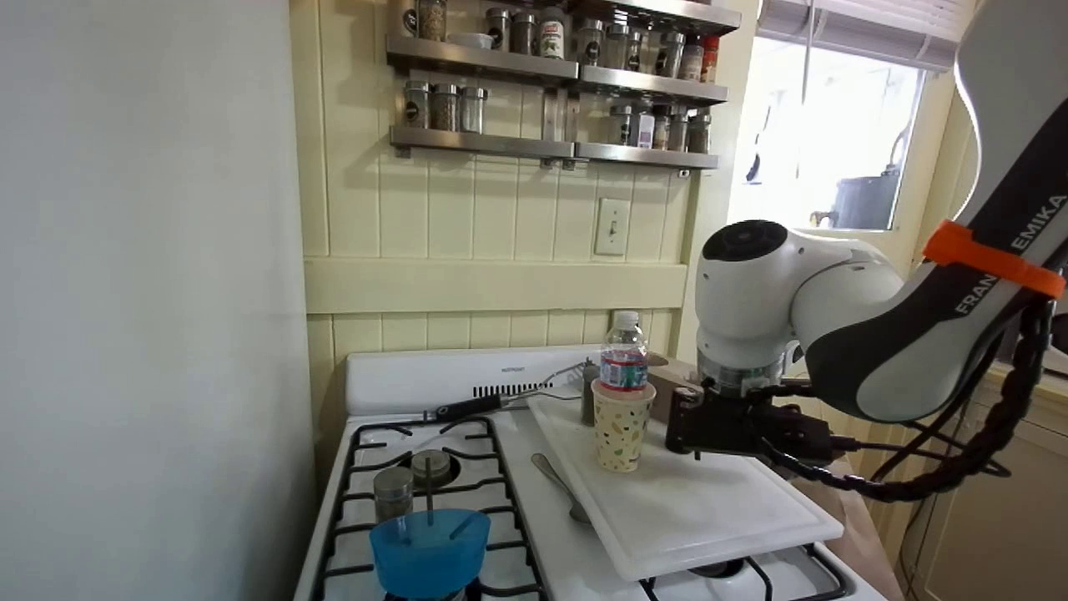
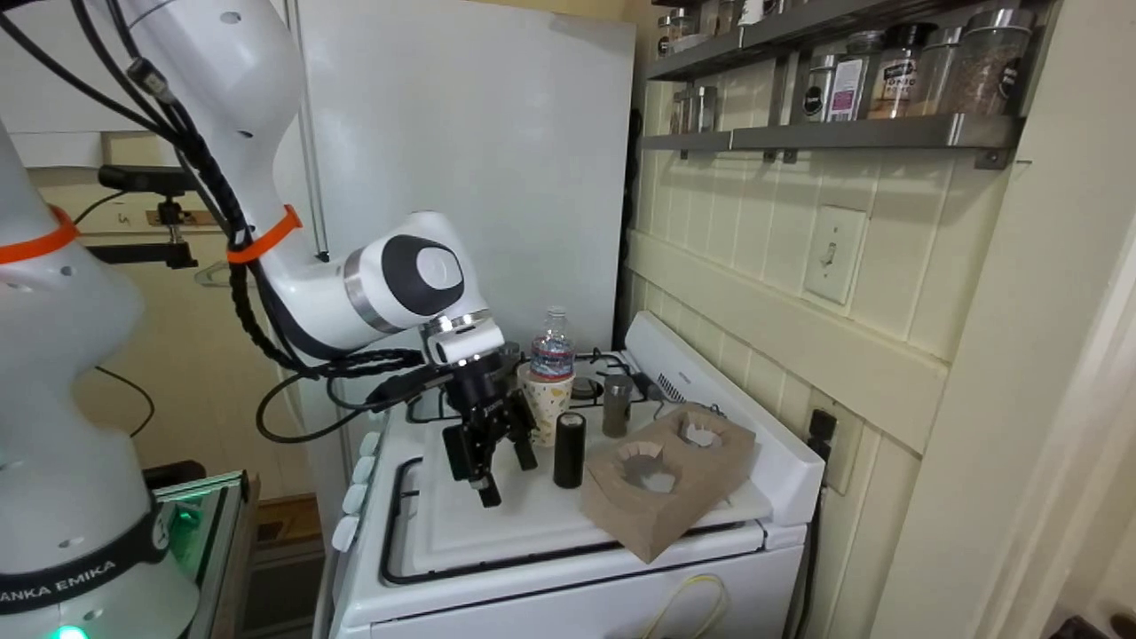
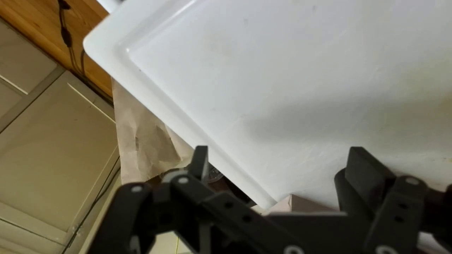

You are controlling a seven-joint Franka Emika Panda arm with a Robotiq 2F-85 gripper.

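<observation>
Claw (image 2: 508, 479) is gaping wide over white board (image 1: 709, 505); in an exterior view, black cylinder (image 2: 569, 453) is standing just right, bottle (image 2: 553, 355) sitting in patterned cup (image 2: 549, 406) farther back.

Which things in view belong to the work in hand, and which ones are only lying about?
Likely in the work, judged by nearness:
open, empty gripper
white board below it
black cylinder
patterned cup with bottle in it

Likely just lying about:
spoon
blue container
brown carton
spice jars on the wall shelves
</observation>
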